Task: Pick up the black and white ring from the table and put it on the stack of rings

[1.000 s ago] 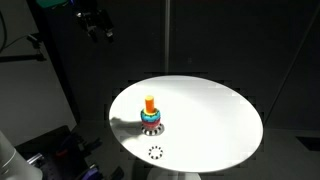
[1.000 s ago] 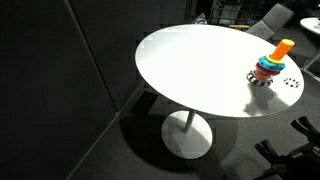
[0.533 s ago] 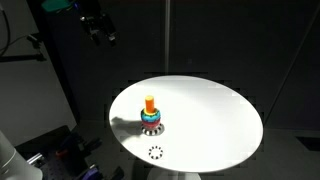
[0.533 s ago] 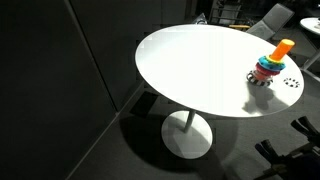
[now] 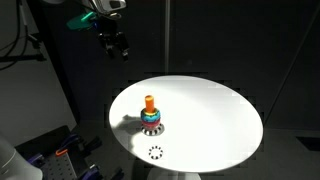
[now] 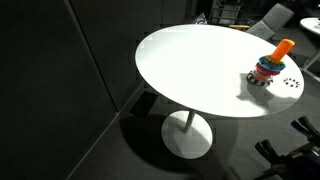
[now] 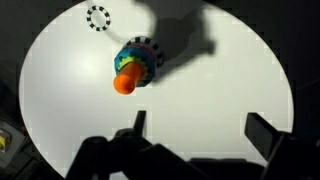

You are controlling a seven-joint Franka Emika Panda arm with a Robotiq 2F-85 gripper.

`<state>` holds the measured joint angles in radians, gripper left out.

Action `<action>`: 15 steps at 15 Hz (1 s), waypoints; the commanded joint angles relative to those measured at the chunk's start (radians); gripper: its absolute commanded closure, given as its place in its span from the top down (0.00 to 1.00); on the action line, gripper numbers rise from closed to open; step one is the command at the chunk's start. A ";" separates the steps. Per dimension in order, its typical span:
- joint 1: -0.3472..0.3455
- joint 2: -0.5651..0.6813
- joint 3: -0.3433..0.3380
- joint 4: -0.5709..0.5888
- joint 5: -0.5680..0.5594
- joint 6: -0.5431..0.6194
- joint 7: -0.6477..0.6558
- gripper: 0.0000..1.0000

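Observation:
The black and white ring (image 5: 156, 152) lies flat on the round white table (image 5: 215, 110) near its front edge; it also shows in an exterior view (image 6: 291, 84) and in the wrist view (image 7: 98, 17). The stack of rings (image 5: 151, 116), multicoloured on an orange peg, stands just behind it and shows too in an exterior view (image 6: 270, 65) and in the wrist view (image 7: 133, 66). My gripper (image 5: 120, 50) hangs high above the table's far left edge, apart from both. In the wrist view its fingers (image 7: 197, 128) are spread wide and hold nothing.
The table stands on a single pedestal foot (image 6: 188, 137) in a dark room. Dark equipment (image 5: 55, 155) sits low beside the table. Chairs (image 6: 272, 20) stand behind the table's far side.
The arm has moved toward the table and lower, from the upper left of the exterior view. The ring and the stack have not moved.

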<state>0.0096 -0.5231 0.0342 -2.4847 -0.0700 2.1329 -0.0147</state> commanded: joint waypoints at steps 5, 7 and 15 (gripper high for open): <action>-0.073 0.116 -0.008 -0.013 -0.056 0.117 0.104 1.00; -0.083 0.137 -0.017 -0.023 -0.055 0.159 0.103 1.00; -0.074 0.154 -0.025 -0.025 -0.036 0.164 0.076 1.00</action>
<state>-0.0712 -0.3691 0.0163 -2.5114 -0.1031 2.2993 0.0598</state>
